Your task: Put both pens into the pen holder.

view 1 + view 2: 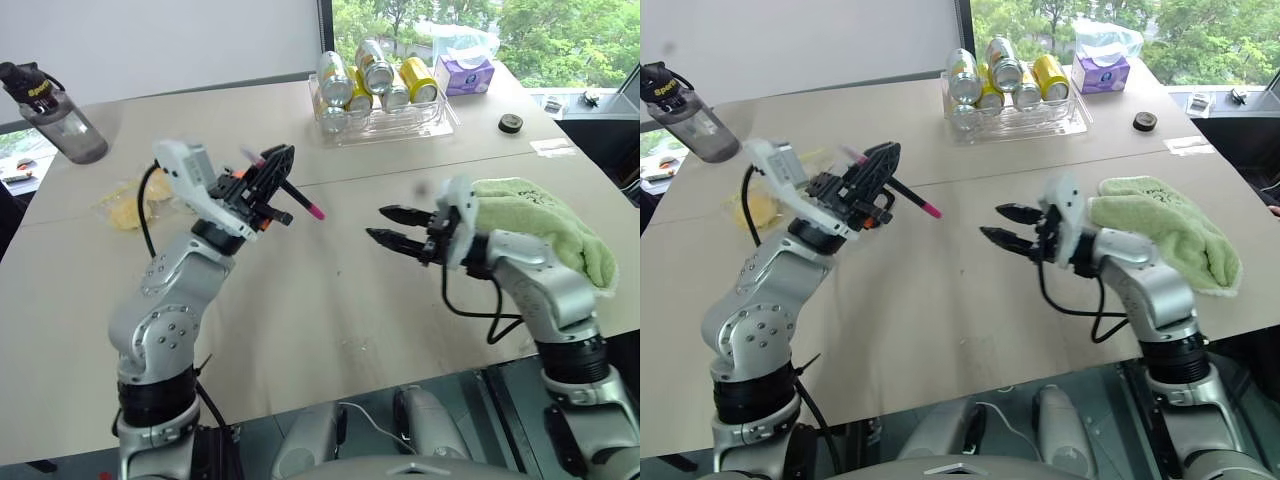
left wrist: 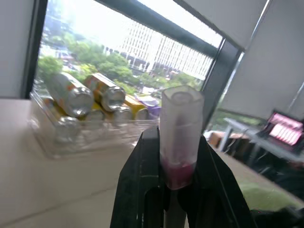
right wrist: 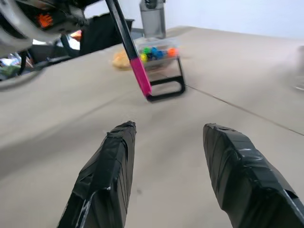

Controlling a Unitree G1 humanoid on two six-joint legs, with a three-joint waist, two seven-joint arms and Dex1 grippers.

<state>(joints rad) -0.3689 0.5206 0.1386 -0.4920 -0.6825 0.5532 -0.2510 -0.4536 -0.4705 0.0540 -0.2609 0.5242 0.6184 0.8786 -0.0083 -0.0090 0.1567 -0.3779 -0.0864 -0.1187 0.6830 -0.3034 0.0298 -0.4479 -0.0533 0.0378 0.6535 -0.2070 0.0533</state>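
Where arm blocks, pen holder [image 3: 164, 71] half-seen

A black pen [image 1: 292, 192] with a pink end and a clear-capped end is held aloft, tilted, above the counter. The black-framed pen holder [image 3: 160, 66], filled with colourful marker tips, is seen standing on the counter.

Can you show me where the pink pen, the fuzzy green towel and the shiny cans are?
Black pen with pink end [image 1: 313, 211], left eye view, pink tip.
Fuzzy green towel [image 1: 545, 222], left eye view, middle.
Shiny drink cans [image 1: 375, 68], left eye view, one can's side.
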